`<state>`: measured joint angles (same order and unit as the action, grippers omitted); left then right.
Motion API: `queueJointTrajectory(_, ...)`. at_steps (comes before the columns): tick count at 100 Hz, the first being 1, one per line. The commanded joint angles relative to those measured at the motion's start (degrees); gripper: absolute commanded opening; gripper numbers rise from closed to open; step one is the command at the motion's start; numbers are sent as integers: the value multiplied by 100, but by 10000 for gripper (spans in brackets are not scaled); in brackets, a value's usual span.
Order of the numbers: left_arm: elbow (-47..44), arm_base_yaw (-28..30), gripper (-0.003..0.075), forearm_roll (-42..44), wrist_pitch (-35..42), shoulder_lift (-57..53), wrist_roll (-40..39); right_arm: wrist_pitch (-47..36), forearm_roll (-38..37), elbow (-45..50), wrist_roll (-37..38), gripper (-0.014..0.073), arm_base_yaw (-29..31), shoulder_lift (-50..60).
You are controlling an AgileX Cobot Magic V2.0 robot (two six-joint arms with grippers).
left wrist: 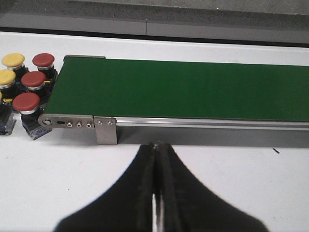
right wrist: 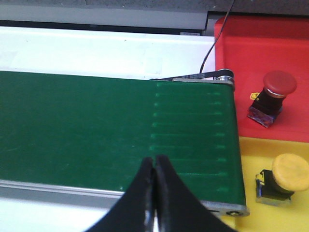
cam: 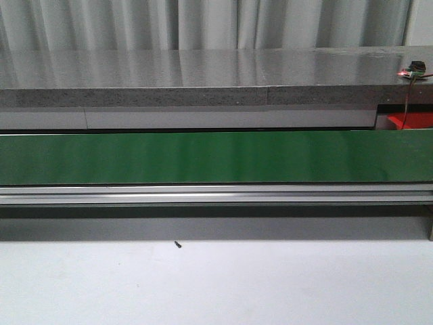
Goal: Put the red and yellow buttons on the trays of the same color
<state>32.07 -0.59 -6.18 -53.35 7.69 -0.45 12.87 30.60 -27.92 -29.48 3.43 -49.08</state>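
Observation:
In the left wrist view, three red buttons (left wrist: 34, 79) and three yellow buttons (left wrist: 13, 60) stand clustered on the white table beside the end of the green belt (left wrist: 193, 89). My left gripper (left wrist: 157, 145) is shut and empty, over the table in front of the belt. In the right wrist view, one red button (right wrist: 273, 94) lies on the red tray (right wrist: 260, 43) and one yellow button (right wrist: 285, 179) lies on the yellow tray (right wrist: 289, 220), both beyond the belt's other end. My right gripper (right wrist: 155, 158) is shut and empty above the belt (right wrist: 96, 125).
The front view shows the green conveyor belt (cam: 203, 157) with its aluminium rail (cam: 203, 195) across the table, a grey counter (cam: 203, 74) behind it, and a corner of the red tray (cam: 409, 122) at the far right. A black cable (right wrist: 212, 43) runs near the belt's motor end.

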Motion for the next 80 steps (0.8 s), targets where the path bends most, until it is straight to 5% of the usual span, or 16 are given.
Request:
queueJointTrajectory(1, 140, -37, -20, -75, 539, 78, 4, -126, 15, 13, -66, -68, -19, 464)
queueJointTrajectory(41, 140, -37, -20, -61, 532, 270, -120, 770, 15, 318, -66, -68, -19, 1697)
queueJointTrajectory(80, 737, -26, -20, 618, 707, 2024, -530, 790, 15, 332, -66, -68, -19, 1740)
